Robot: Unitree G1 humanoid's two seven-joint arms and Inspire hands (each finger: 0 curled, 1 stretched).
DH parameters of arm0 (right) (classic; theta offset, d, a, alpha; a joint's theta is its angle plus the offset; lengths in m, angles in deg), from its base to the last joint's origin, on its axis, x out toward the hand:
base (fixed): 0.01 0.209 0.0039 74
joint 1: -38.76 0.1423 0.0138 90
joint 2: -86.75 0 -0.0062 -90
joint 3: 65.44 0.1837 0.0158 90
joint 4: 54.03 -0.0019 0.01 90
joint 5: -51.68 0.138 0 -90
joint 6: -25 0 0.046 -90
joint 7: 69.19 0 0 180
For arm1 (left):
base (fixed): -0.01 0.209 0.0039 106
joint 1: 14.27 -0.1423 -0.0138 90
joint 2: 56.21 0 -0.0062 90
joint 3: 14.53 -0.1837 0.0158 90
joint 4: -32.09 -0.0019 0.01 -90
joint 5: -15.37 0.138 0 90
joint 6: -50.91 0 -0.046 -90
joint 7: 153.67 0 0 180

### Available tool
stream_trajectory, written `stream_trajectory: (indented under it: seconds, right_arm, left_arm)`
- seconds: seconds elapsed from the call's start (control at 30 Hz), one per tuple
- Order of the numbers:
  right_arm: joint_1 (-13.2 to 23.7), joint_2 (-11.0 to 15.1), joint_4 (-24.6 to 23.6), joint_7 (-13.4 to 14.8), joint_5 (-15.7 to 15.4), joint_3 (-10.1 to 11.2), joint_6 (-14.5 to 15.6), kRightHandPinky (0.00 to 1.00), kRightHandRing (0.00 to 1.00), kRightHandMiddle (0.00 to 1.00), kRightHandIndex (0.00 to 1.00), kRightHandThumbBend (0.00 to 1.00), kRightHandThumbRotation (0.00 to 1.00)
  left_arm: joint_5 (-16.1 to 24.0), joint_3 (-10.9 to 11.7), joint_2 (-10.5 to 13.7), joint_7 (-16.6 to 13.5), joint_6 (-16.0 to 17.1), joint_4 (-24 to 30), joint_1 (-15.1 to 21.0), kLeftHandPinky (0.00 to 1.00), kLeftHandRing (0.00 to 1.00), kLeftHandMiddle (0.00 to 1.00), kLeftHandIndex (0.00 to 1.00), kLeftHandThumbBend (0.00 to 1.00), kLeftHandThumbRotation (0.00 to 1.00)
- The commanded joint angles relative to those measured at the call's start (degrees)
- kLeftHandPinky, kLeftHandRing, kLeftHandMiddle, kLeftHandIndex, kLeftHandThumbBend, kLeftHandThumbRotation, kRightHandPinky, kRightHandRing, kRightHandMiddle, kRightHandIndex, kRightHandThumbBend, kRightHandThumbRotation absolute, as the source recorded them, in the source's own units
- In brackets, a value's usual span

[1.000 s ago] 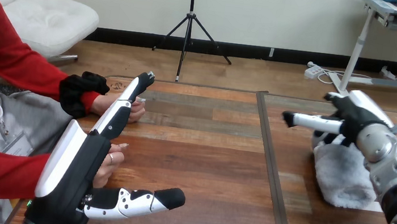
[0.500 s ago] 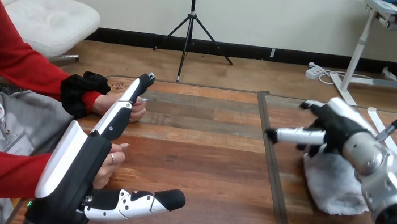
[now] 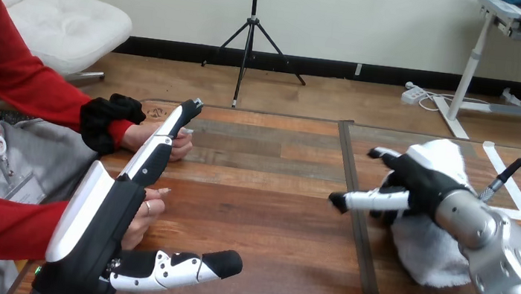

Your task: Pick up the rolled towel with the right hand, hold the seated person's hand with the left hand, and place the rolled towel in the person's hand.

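Right hand (image 3: 421,188) has shifted left, open over rolled towel (image 3: 428,250); left hand (image 3: 96,226) straight-fingered.

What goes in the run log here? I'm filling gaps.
left hand: open, beside person's nearer hand; right hand: on rolled towel

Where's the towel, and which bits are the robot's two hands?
towel (image 3: 433,254): head view, on its fluffy white lower part.
right hand (image 3: 422,183): head view, on the hand's black middle.
left hand (image 3: 107,220): head view, on the black part beside its white shell.
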Motion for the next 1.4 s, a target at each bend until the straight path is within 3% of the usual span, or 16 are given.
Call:
stream_trajectory:
  seconds: [0.0, 0.27, 0.3, 0.37, 0.47, 0.57, 0.67, 0.77, 0.97, 1.03, 1.13, 1.23, 1.37]
  right_arm:
    - [-3.0, 3.7, -17.6, -4.2, 2.2, 2.6, 2.1, 0.12, 0.18, 0.28, 0.96, 0.94, 0.51]
    - [-5.4, 4.1, -23.1, -3.9, 2.2, 4.3, 1.9, 0.09, 0.15, 0.25, 0.96, 0.94, 0.49]
    - [-5.5, 4.2, -23.6, -3.7, 2.0, 4.4, 2.0, 0.15, 0.24, 0.35, 0.96, 0.96, 0.51]
    - [-6.0, 4.1, -25.0, -3.1, 1.8, 4.9, 2.0, 0.2, 0.31, 0.42, 0.96, 0.97, 0.52]
    - [-6.7, 3.8, -27.1, -2.2, 1.4, 5.6, 2.6, 0.22, 0.34, 0.5, 0.96, 0.97, 0.51]
    - [-7.1, 3.7, -28.4, -1.1, 1.0, 6.2, 2.5, 0.26, 0.4, 0.66, 0.95, 0.97, 0.5]
    - [-7.4, 3.5, -28.7, -0.3, 1.5, 7.0, 1.5, 0.3, 0.46, 0.7, 0.94, 0.96, 0.46]
    - [-7.6, 3.2, -29.5, -0.2, 2.0, 8.0, 2.0, 0.34, 0.51, 0.8, 0.94, 0.94, 0.44]
    - [-7.7, 3.0, -29.3, 1.8, 1.8, 9.1, 0.8, 0.29, 0.41, 0.83, 0.93, 0.97, 0.43]
    - [-7.7, 3.0, -29.6, 1.6, 1.8, 9.3, 1.5, 0.33, 0.43, 0.83, 0.93, 0.96, 0.42]
    - [-7.9, 2.9, -29.0, 2.8, 2.6, 10.1, -1.0, 0.38, 0.48, 0.83, 0.92, 0.95, 0.4]
    - [-7.9, 3.1, -29.3, 3.1, 2.4, 10.3, -1.1, 0.43, 0.54, 0.82, 0.92, 0.95, 0.4]
    - [-7.8, 3.2, -27.7, 4.4, 3.2, 10.9, -3.7, 0.51, 0.64, 0.83, 0.92, 0.95, 0.4]
  left_arm:
    - [-1.4, 1.1, 0.9, 0.3, -0.1, 1.8, 4.2, 0.95, 0.96, 0.96, 0.97, 1.0, 0.58]
    - [-1.4, 1.1, 0.9, 0.4, 0.0, 1.4, 4.8, 0.94, 0.96, 0.96, 0.97, 1.0, 0.58]
    - [-1.3, 1.2, 0.9, 0.3, -0.1, 1.5, 4.8, 0.94, 0.95, 0.96, 0.97, 1.0, 0.58]
    - [-1.1, 1.2, 0.8, 0.3, -0.2, 1.5, 4.9, 0.94, 0.95, 0.95, 0.97, 1.0, 0.58]
    - [-1.0, 1.2, 0.8, 0.4, 0.0, 1.3, 5.1, 0.94, 0.95, 0.95, 0.97, 1.0, 0.58]
    - [-1.0, 1.1, 0.7, 0.4, 0.0, 1.2, 5.3, 0.93, 0.95, 0.95, 0.96, 1.0, 0.58]
    - [-1.0, 1.1, 0.7, 0.5, -0.2, 1.2, 5.5, 0.93, 0.95, 0.95, 0.96, 1.0, 0.58]
    - [-0.9, 1.0, 0.7, 0.6, -0.1, 1.1, 5.7, 0.93, 0.95, 0.96, 0.97, 1.0, 0.58]
    - [-0.7, 1.1, 0.5, 0.5, 0.1, 0.7, 6.0, 0.92, 0.95, 0.95, 0.96, 1.0, 0.59]
    - [-0.8, 1.1, 0.6, 0.7, -0.1, 0.8, 6.0, 0.92, 0.95, 0.96, 0.97, 1.0, 0.59]
    - [-0.9, 1.1, 0.6, 0.8, 0.0, 0.6, 6.2, 0.92, 0.95, 0.96, 0.97, 1.0, 0.58]
    - [-0.9, 1.2, 0.6, 0.6, 0.3, 0.2, 6.5, 0.92, 0.94, 0.96, 0.96, 1.0, 0.58]
    - [-0.7, 1.3, 0.5, 0.6, 0.2, 0.3, 6.5, 0.91, 0.94, 0.95, 0.96, 1.0, 0.59]
